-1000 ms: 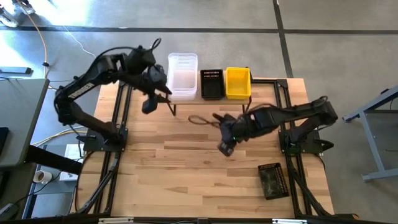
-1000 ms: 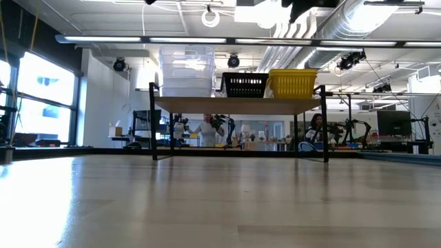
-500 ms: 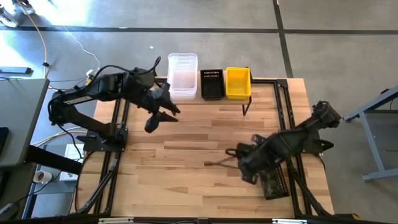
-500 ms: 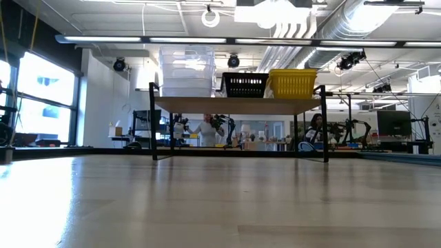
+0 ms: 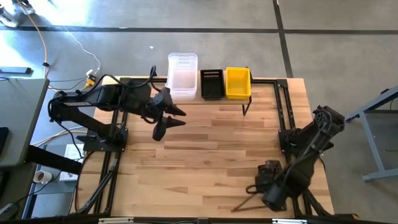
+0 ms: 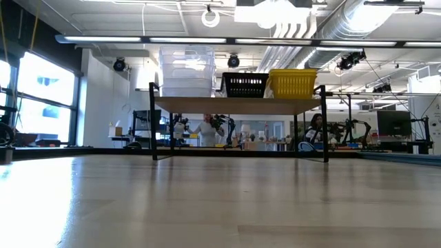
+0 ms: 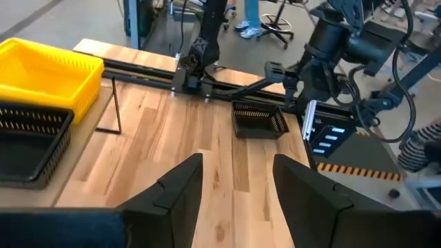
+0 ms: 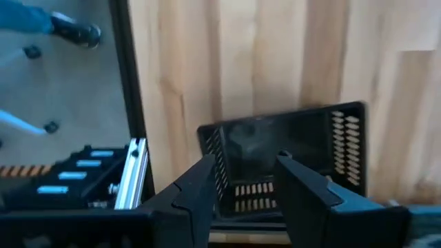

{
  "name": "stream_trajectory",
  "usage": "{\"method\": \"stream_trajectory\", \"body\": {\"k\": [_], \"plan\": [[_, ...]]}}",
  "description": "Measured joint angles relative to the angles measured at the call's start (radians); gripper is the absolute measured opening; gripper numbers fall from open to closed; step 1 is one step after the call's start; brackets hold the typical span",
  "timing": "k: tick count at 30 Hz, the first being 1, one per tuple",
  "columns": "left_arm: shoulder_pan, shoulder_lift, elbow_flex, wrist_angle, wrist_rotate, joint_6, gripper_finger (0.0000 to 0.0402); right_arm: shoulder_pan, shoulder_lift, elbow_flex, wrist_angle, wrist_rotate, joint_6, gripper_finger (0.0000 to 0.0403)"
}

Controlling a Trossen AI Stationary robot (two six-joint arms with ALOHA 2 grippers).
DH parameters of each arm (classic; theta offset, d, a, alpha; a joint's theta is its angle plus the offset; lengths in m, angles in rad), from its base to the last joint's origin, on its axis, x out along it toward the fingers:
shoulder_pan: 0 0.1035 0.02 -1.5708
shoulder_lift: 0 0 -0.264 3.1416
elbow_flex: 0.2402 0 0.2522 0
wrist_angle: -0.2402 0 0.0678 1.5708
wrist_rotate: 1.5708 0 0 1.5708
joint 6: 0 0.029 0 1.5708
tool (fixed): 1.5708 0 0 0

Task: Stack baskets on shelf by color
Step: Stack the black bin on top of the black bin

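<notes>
- We see one loose black basket [image 5: 272, 177] lying on the table [image 5: 199, 155] toward five o'clock, well apart from the shelf [image 6: 238, 105] at twelve, which holds clear, black and yellow baskets.
- Our right end effector [image 8: 242, 180] hovers just over it, fingers apart and empty.
- Our left end effector [image 7: 236, 180] waits near ten o'clock, fingers apart.
- We judge the mesh basket light, fairly stiff; pinch one rim wall.

Right arm [image 5: 292, 177] largely hides the loose black basket [image 5: 270, 167]
</notes>
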Motion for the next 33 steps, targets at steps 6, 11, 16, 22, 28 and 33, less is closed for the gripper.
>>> {"method": "stream_trajectory", "body": {"k": [6, 11, 16, 22, 28, 33], "plan": [[-0.057, 0.000, 0.000, -0.001, -0.090, -0.081, 0.0167, 0.097, -0.001, -0.100, 0.147, -0.006, 0.040, 0.0133], [-0.128, 0.001, 0.000, -0.012, -0.174, -0.132, 0.0167, 0.156, 0.000, -0.203, 0.272, -0.007, 0.112, 0.0133], [-0.191, 0.001, 0.000, -0.013, -0.236, -0.158, 0.0167, 0.193, 0.000, -0.277, 0.340, -0.006, 0.138, 0.0133], [-0.234, 0.001, 0.000, -0.013, -0.308, -0.183, 0.0167, 0.218, 0.000, -0.356, 0.400, -0.006, 0.170, 0.0133], [-0.243, 0.001, 0.000, -0.013, -0.315, -0.184, 0.0167, 0.234, 0.000, -0.455, 0.485, -0.038, 0.190, 0.0133], [-0.243, 0.001, 0.000, -0.012, -0.315, -0.200, 0.0167, 0.245, 0.000, -0.525, 0.528, -0.087, 0.220, 0.0133]]}}
